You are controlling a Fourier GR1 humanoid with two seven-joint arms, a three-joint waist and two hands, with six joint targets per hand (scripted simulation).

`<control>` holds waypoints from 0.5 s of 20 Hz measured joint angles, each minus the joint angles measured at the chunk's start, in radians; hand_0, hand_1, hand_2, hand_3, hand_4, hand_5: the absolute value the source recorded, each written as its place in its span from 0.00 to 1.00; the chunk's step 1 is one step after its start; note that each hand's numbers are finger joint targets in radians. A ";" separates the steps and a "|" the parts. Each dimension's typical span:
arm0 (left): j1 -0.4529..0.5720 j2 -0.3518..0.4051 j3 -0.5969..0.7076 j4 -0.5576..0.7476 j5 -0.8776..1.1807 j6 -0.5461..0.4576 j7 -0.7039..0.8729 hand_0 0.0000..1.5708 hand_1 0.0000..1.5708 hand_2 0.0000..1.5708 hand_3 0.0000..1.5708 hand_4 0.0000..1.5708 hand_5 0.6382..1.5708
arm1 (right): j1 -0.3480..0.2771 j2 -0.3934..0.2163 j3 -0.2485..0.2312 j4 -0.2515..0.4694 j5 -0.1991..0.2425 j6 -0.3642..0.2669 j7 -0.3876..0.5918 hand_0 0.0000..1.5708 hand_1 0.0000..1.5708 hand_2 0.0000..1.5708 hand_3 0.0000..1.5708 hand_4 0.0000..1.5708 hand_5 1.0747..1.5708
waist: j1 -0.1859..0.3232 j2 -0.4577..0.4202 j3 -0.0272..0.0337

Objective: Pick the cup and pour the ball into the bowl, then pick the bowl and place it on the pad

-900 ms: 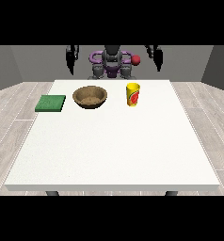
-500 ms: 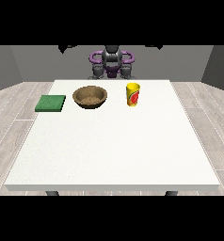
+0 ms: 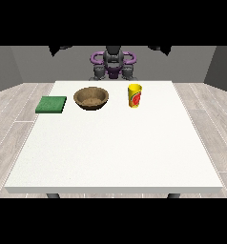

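Observation:
A yellow cup (image 3: 134, 96) with a red mark stands upright on the white table (image 3: 115, 152), right of centre at the far side. No ball shows; the cup's inside is hidden. A brown bowl (image 3: 91, 98) sits to its left, and a flat green pad (image 3: 51, 104) lies further left. Both arms are raised high behind the table. Only dark bits of the hand at the view's left (image 3: 62, 48) and the hand at the view's right (image 3: 160, 48) show at the scene's top edge, far above the objects.
The robot's torso (image 3: 113, 64) stands behind the table's far edge. Cup, bowl and pad form a row along the far side. The wide white surface stretches toward the camera.
Both arms have risen and spread outward, so the hands now sit at the top edge of the scene. Cup, bowl and pad have not moved.

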 measured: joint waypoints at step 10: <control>-0.059 -0.029 0.013 0.207 -0.052 -0.001 -0.282 0.00 0.00 0.00 0.00 0.00 0.95 | -0.072 0.002 -0.029 0.096 0.018 0.043 -0.126 0.00 0.00 0.00 0.00 0.00 1.00 | -0.024 0.152 -0.0001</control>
